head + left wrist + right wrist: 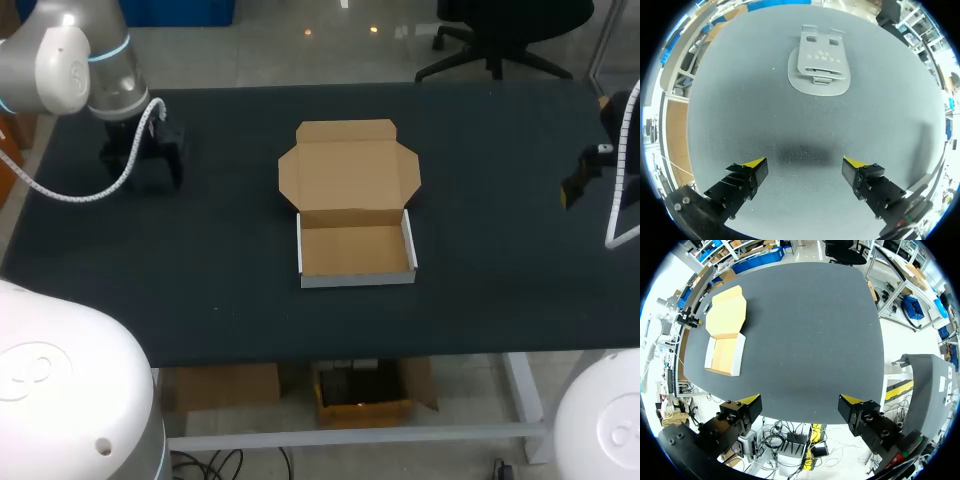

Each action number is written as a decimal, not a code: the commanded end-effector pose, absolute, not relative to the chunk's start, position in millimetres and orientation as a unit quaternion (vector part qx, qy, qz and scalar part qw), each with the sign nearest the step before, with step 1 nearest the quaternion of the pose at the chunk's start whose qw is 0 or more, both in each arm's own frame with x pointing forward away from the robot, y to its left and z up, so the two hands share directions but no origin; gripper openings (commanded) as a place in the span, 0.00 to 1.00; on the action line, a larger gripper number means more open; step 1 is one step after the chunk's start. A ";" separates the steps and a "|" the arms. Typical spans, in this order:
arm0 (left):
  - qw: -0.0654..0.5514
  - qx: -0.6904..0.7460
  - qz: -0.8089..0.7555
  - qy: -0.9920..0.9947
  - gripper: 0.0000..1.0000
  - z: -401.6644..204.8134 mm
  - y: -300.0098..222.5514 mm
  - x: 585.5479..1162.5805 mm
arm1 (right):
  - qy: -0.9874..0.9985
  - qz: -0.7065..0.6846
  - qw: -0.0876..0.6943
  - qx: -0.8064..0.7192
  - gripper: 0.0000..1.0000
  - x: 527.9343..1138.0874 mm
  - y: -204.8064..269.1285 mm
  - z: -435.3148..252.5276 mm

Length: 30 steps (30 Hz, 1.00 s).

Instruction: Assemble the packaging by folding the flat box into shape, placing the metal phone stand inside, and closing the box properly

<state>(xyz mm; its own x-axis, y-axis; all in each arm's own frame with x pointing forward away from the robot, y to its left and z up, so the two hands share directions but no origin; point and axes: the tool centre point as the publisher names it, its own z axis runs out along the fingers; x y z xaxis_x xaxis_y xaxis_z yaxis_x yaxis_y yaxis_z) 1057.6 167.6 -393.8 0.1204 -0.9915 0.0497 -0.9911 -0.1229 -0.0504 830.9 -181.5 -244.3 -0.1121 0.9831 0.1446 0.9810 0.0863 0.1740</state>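
The cardboard box point(355, 250) stands folded into a shallow tray at the middle of the table, its lid point(348, 168) lying open and flat behind it. It also shows far ahead of my right gripper as the box point(725, 337). The grey metal phone stand point(820, 65) lies flat on the dark mat ahead of my left gripper point(805, 162), which hovers open above the mat with nothing between its fingers. In the head view the left gripper point(142, 160) is at the back left and the stand is hidden. My right gripper point(800, 399) is open and empty near the table's right edge point(580, 182).
The dark table mat point(230, 240) is bare around the box. The left arm's white cable point(90, 192) hangs over the mat at the left.
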 end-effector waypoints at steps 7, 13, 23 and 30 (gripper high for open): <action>0.002 -0.747 -0.035 0.664 1.00 -395.7 172.3 1063.4 | 0.737 0.112 0.004 0.667 1.00 830.7 -181.6 -242.8; -0.001 -0.738 -0.037 0.674 1.00 -397.0 167.4 1065.2 | 0.737 0.112 0.004 0.667 1.00 830.7 -181.6 -242.8; 0.001 -0.727 -0.035 0.686 1.00 -397.3 155.4 1068.7 | 0.737 0.112 0.004 0.667 1.00 830.7 -181.6 -242.8; 0.001 -0.722 -0.035 0.691 1.00 -397.6 149.5 1072.1 | 0.737 0.112 0.004 0.667 1.00 830.7 -181.6 -242.8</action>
